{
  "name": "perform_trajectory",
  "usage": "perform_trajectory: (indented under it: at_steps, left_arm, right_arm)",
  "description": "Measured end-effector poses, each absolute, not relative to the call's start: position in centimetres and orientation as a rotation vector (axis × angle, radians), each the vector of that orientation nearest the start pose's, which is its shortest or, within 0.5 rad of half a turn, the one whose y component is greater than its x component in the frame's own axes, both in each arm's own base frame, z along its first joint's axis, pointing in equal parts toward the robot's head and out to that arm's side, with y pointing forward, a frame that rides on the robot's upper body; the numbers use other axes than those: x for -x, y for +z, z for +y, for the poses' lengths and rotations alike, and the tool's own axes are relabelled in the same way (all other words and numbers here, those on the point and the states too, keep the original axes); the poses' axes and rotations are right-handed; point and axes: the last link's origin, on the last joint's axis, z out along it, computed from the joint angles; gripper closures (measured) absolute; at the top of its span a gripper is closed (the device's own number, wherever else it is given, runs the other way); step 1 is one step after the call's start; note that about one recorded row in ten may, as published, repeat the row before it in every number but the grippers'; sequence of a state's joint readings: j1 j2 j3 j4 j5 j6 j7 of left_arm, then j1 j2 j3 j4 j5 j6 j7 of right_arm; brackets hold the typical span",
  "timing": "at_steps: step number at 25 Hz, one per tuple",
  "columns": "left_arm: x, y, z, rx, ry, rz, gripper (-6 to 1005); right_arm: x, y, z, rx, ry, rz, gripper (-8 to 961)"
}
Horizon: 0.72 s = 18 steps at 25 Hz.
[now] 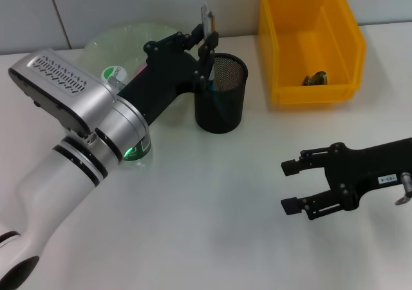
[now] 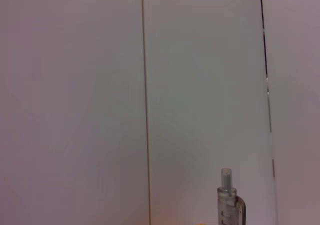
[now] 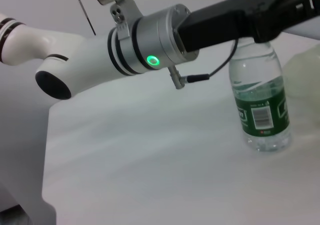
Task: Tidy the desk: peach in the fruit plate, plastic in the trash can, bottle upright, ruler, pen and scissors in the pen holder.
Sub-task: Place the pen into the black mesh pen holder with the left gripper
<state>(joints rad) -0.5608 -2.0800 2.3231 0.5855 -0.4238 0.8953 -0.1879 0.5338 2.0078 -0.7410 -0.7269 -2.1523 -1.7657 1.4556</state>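
My left gripper (image 1: pixel 206 37) hovers just above the rim of the black mesh pen holder (image 1: pixel 222 100) and is shut on a clear pen (image 1: pixel 207 18) held upright; the pen's tip (image 2: pixel 227 197) shows against the wall in the left wrist view. The bottle (image 3: pixel 260 110) with its green label stands upright under my left arm, partly hidden in the head view (image 1: pixel 116 75). A pale green fruit plate (image 1: pixel 119 37) lies behind it. The yellow trash can (image 1: pixel 283 45) holds a crumpled piece of plastic (image 1: pixel 315 79). My right gripper (image 1: pixel 291 187) rests open at front right. The peach shows partly on the plate, behind my left gripper; ruler and scissors are out of view.
My left arm (image 1: pixel 77 135) stretches diagonally from the front left across the table to the pen holder. A white wall rises close behind the table. The table edge (image 3: pixel 47 150) shows in the right wrist view.
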Motion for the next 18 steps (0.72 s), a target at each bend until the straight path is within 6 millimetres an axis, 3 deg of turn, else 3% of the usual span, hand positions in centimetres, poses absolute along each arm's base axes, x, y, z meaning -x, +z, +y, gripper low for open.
perform_trajectory:
  at_steps: [18]
  left_arm:
    - [16.4, -10.7, 34.9, 2.178, -0.963, -0.294, 757]
  right_arm:
    - [-25.4, 1.5, 31.7, 3.026, 0.497, 0.563, 126]
